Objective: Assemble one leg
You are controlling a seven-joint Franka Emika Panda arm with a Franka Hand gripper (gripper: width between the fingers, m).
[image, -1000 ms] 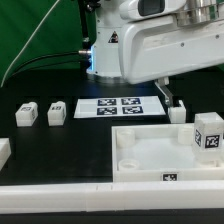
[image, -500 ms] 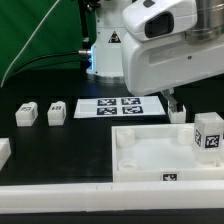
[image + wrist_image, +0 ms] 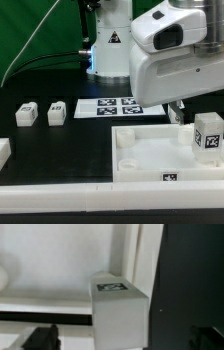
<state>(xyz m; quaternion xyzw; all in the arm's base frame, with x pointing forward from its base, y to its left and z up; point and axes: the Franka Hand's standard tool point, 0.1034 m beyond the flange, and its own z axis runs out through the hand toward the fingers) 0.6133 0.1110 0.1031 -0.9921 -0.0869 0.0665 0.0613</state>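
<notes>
A robotics lab bench, no question: black table (image 3: 60, 140), green backdrop (image 3: 30, 30) at the far side, and a big white robot arm (image 3: 165, 65) looming on the exterior view's right. The marker board (image 3: 118, 107) lies flat mid-table, and a leg (image 3: 57, 112) on the left carries its own printed tag.

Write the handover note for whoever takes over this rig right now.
The tool is open; a small chunky white plastic leg with a black-and-white tag on top sits in line between its fingers, not gripped.
Two more legs lie on the black table at the exterior view's left; a fourth leg stands in the large square white panel's corner at that view's right.
Done: one leg stood in the panel's corner socket. Left: grasp, finish fitting leg to panel.
</notes>
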